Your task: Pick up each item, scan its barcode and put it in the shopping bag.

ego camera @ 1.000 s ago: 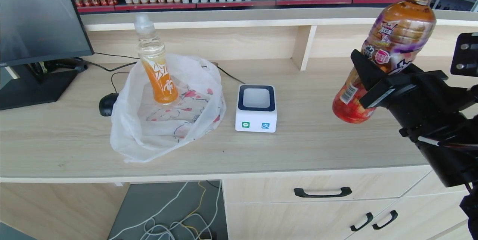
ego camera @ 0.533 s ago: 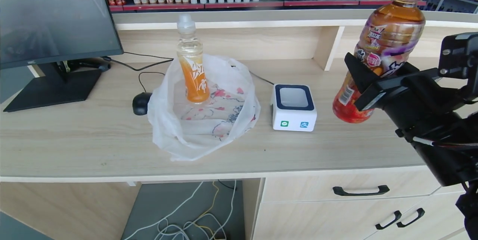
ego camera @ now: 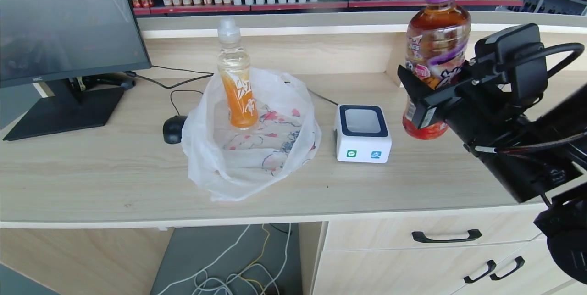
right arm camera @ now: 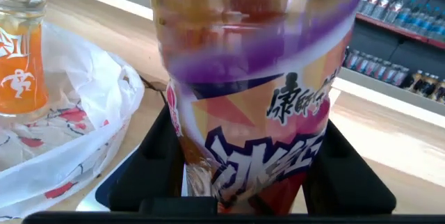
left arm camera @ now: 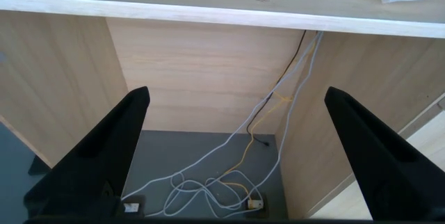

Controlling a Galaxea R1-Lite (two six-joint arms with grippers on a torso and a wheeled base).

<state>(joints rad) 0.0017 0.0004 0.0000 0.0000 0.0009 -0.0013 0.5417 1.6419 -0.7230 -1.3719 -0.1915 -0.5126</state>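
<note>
the right claw (ego camera: 430, 100) pinched the tea bottle (ego camera: 438, 42), up in the air just right of the scanner (ego camera: 362, 133). the left claw (left arm camera: 236, 113) was spread wide in front of the counter, above the height of its top.

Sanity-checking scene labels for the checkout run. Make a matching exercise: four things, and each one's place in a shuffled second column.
Things
1. purple-capped drink bottle
2. orange drink bottle
3. barcode scanner
4. computer mouse

Places
A. on the counter beside the shopping bag, on the monitor's side
B. upright inside the shopping bag
C. held in the right claw
D. on the counter between the shopping bag and the held bottle

Pairs: 1-C, 2-B, 3-D, 4-A
</note>
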